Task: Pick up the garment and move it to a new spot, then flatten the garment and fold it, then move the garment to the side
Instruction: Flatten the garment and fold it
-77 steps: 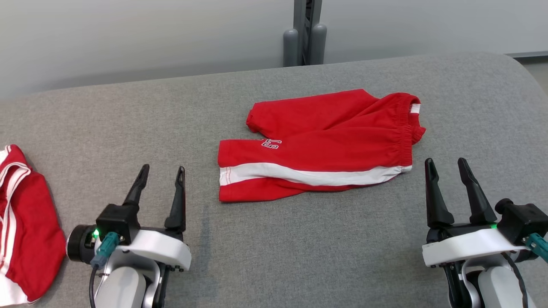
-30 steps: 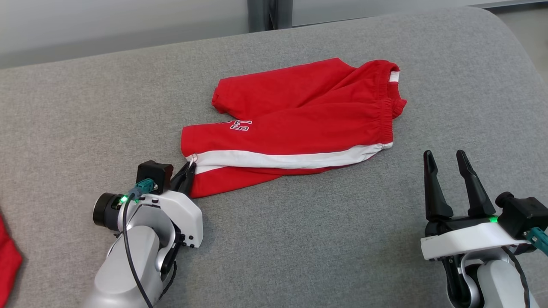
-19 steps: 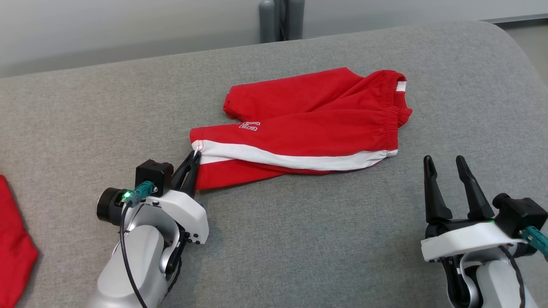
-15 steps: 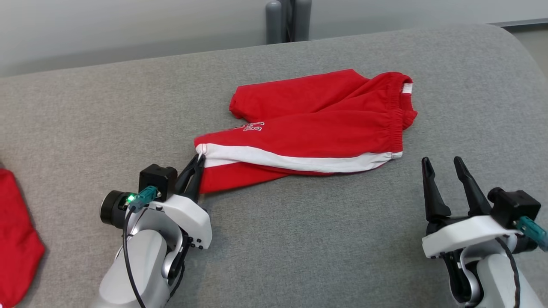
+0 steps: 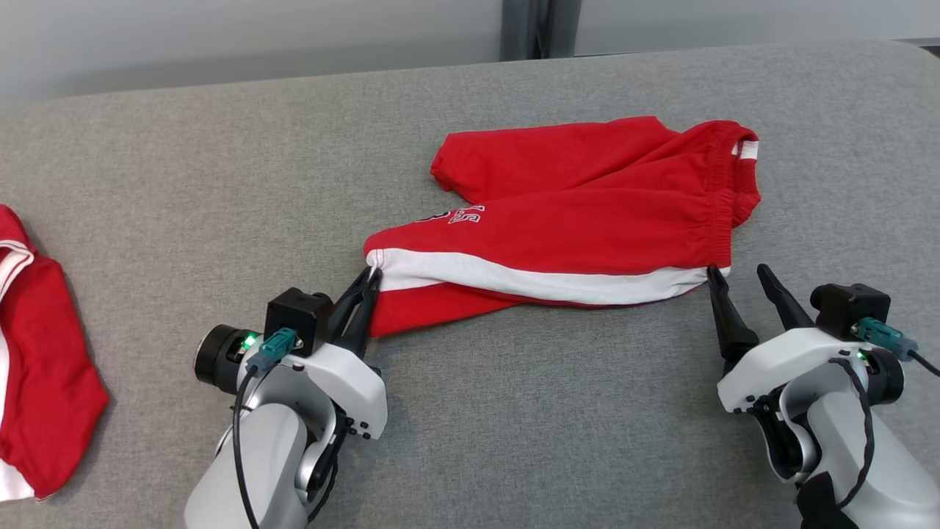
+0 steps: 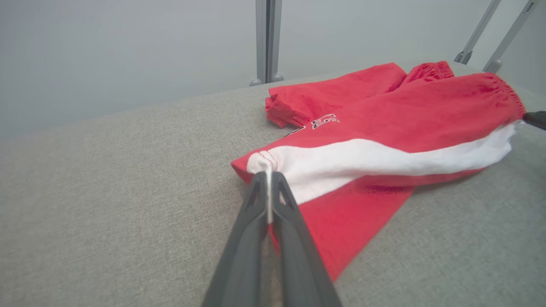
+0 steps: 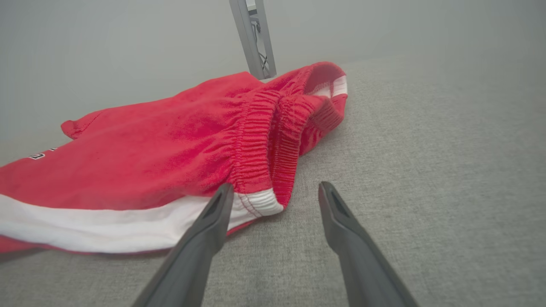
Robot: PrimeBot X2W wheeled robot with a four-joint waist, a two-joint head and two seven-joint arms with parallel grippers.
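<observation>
In the head view, the left gripper (image 5: 371, 273) is pinched tight on the hem corner of the red shorts (image 5: 587, 220), right where the white stripe (image 5: 529, 283) ends. The rest of the garment stretches away from its tips toward the right gripper (image 5: 736, 270). That gripper's 2 fingers stand wide apart, holding nothing, with the inner fingertip just at the waistband corner. The shorts lie on the grey padded surface (image 5: 514, 411), and a second red garment (image 5: 37, 353) lies well apart, out beyond the left gripper's outer side. In the left wrist view, the left gripper (image 6: 266, 179) has its 2 fingers pressed together with a thin fold of white hem between them. The red shorts (image 6: 384, 106) spread ahead and to the right of the tips, lifted slightly at the gripped corner. In the right wrist view, the right gripper (image 7: 275, 186) is spread wide. The gathered waistband (image 7: 264, 140) sits just ahead of the gap, its white corner beside the left fingertip, and the red shorts (image 7: 149, 157) run off to the left.
</observation>
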